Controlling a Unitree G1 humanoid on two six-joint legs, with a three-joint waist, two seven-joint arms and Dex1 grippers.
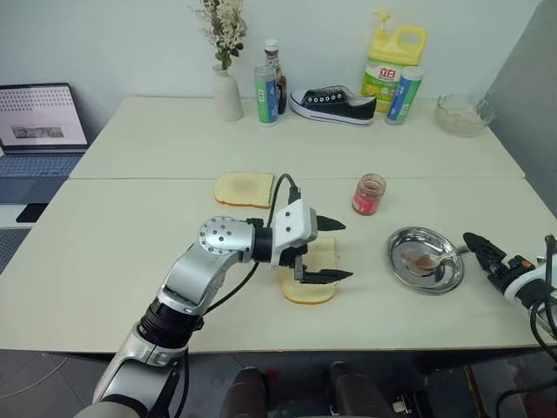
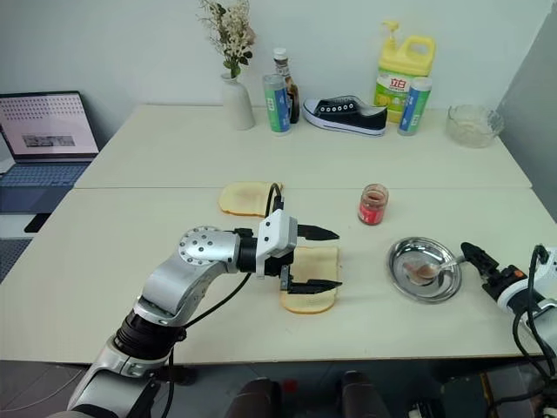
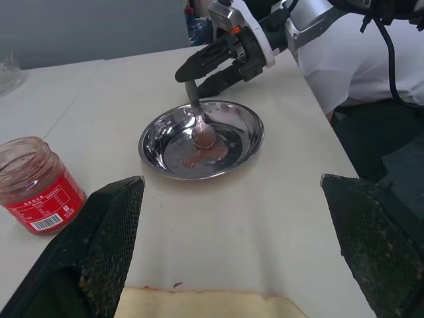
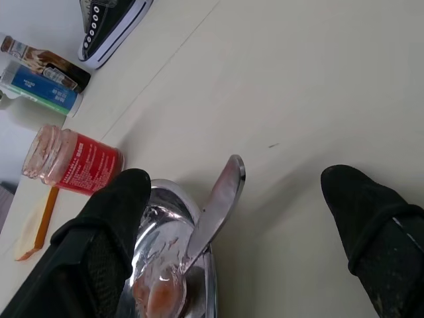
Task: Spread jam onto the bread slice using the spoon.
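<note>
Spoon Lies in Steel Plate, Both Grippers Spread Wide

Bread slice [image 1: 311, 277] sits near the front edge of the pale table [image 1: 130, 235], pale face up, with the left gripper [image 1: 324, 250] hovering over it, pointing toward the robot's right. Its two black fingers stand well apart and hold nothing. A second, browner slice [image 1: 244, 189] lies farther back, apart from the first.

The jam jar [image 1: 368, 193], clear glass with a red label and no lid, stands upright between the bread slice and the plate, a little farther back. Red smears coat its inside.

The round steel plate [image 1: 426, 259] rests to the right of the bread slice. The spoon [image 4: 211, 218] lies in it, bowl down in a reddish smear, its handle leaning over the rim toward the right gripper [image 4: 238, 218]. That gripper waits just beside the plate's right edge, fingers spread wide on either side of the handle's end, not clamped on it.

Along the far edge stand a vase [image 1: 226, 91], bottles, a black sneaker [image 1: 332, 104] and a yellow jug [image 1: 394, 63].
</note>
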